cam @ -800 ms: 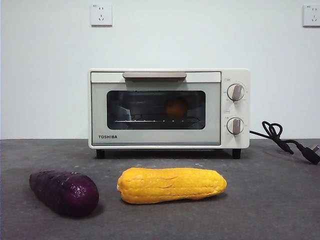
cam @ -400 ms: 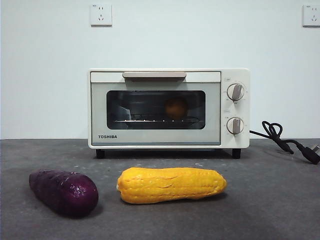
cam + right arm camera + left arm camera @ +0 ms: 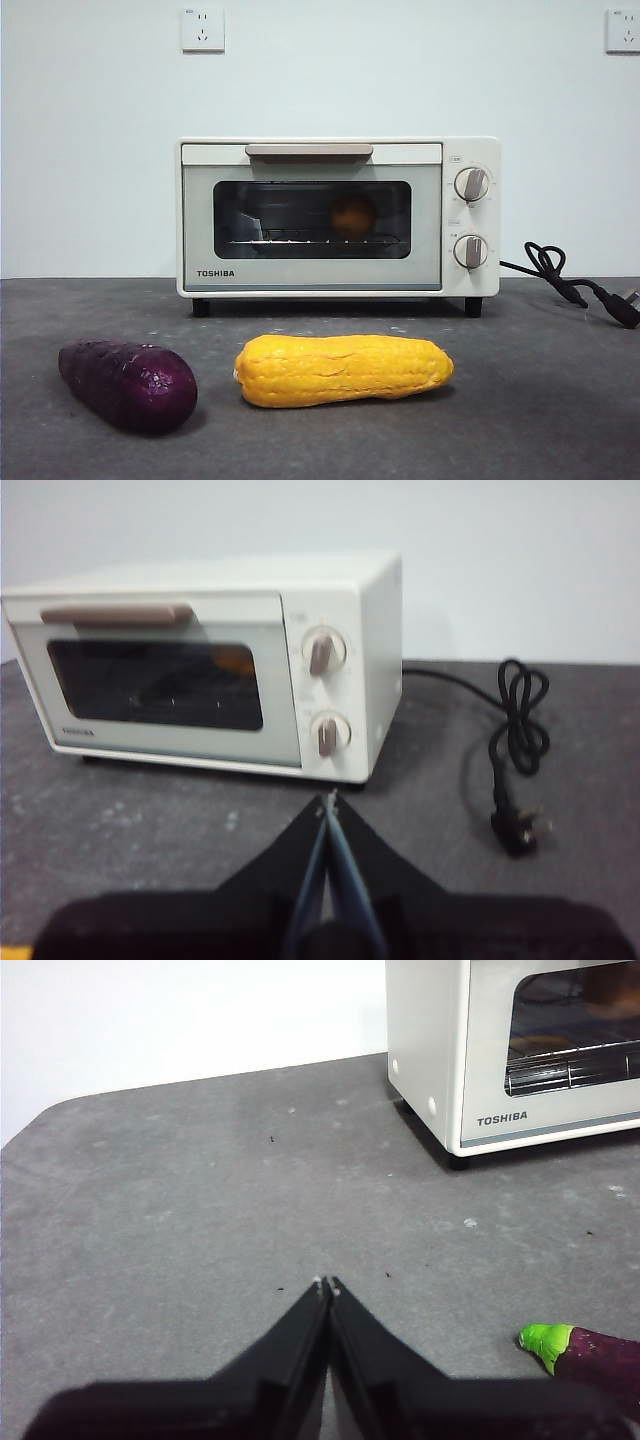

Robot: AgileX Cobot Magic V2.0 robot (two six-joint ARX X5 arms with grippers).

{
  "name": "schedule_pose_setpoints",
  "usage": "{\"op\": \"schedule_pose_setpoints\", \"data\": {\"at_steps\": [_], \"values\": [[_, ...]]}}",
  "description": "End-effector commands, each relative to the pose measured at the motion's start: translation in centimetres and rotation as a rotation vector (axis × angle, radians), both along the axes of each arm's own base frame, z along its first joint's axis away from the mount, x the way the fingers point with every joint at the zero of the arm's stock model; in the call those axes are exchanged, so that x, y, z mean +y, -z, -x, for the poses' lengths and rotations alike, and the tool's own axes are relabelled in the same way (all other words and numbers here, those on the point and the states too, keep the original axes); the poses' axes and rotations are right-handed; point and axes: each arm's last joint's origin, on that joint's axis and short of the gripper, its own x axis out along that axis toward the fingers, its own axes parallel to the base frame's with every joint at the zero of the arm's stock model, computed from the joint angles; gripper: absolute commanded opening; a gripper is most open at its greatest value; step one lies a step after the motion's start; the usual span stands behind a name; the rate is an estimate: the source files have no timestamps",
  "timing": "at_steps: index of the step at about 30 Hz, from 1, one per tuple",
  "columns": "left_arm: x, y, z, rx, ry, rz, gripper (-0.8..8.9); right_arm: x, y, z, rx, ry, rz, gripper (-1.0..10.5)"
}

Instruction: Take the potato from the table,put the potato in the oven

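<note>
The cream-white oven [image 3: 338, 216] stands at the back of the table [image 3: 540, 390] with its glass door closed. Through the glass the round tan potato [image 3: 353, 216] rests on the wire rack inside, toward the knob side. It also shows as an orange blur behind the door in the right wrist view [image 3: 235, 661]. My left gripper [image 3: 326, 1284] is shut and empty above bare table, well away from the oven's [image 3: 520, 1050] side. My right gripper [image 3: 328, 800] is shut and empty in front of the oven's [image 3: 210, 665] knobs. Neither arm appears in the front view.
A yellow corn cob [image 3: 343, 370] lies in front of the oven. A dark purple oblong vegetable [image 3: 127, 384] lies beside it, its green stem end visible [image 3: 585, 1352] near my left gripper. The oven's black cord and plug [image 3: 575, 283] trail over the table [image 3: 515, 755].
</note>
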Motion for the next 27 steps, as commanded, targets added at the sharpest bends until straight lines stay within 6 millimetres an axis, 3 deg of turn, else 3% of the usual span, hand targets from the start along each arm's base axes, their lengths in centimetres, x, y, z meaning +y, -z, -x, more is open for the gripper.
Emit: {"op": "schedule_pose_setpoints", "data": {"at_steps": [1, 11, 27], "values": [[0.0, 0.5, -0.1, 0.012, -0.006, 0.004, -0.04, -0.1, 1.0, -0.1, 0.004, 0.037, -0.026, 0.0], [0.0, 0.5, -0.1, 0.012, -0.006, 0.004, -0.04, -0.2, 3.5, -0.3, 0.096, 0.100, -0.061, 0.0], [0.0, 0.5, -0.1, 0.012, -0.006, 0.004, -0.04, -0.2, 4.0, -0.2, 0.150, 0.135, -0.084, 0.0]]}}
